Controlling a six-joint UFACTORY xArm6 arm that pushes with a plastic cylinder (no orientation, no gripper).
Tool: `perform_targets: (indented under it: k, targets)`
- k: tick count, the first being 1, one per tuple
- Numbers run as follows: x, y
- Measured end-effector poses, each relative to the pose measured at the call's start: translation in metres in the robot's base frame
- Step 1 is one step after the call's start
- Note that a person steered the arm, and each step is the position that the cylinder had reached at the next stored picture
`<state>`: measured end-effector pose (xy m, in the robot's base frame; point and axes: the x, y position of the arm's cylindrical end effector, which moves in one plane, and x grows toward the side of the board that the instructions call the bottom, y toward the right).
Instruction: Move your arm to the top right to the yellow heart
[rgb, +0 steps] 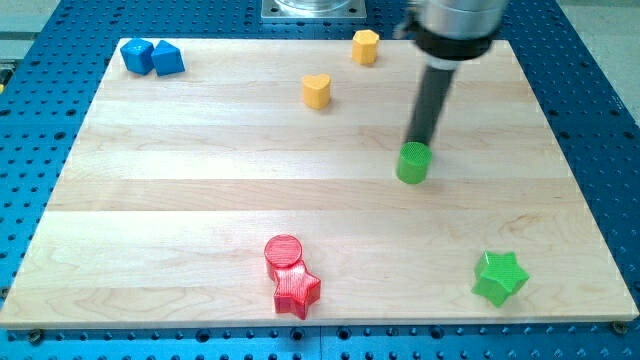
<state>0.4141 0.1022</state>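
The yellow heart (316, 90) lies on the wooden board (200, 200) in the upper middle. My tip (417, 143) stands to the heart's right and a little below it, just behind the green cylinder (412, 163), touching or nearly touching its top edge. The rod rises from there to the arm's dark end at the view's top.
A yellow hexagon block (365, 46) sits near the board's top edge, right of the heart. Two blue blocks (152, 56) sit at the top left. A red cylinder (283, 251) and red star (297, 290) touch at the bottom middle. A green star (499, 276) lies bottom right.
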Motion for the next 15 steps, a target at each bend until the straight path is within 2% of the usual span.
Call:
perform_targets:
  k: [1, 2, 3, 4, 5, 6, 9, 10, 11, 12, 13, 15]
  targets:
    - [0.064, 0.001]
    - [0.107, 0.012]
    - [0.096, -0.014]
    - [0.116, 0.016]
    - [0.085, -0.043]
    - [0.085, -0.091]
    - [0.084, -0.105]
    - [0.079, -0.162]
    - [0.041, -0.192]
    - [-0.007, -0.096]
    - [-0.078, -0.016]
    - [-0.214, 0.066]
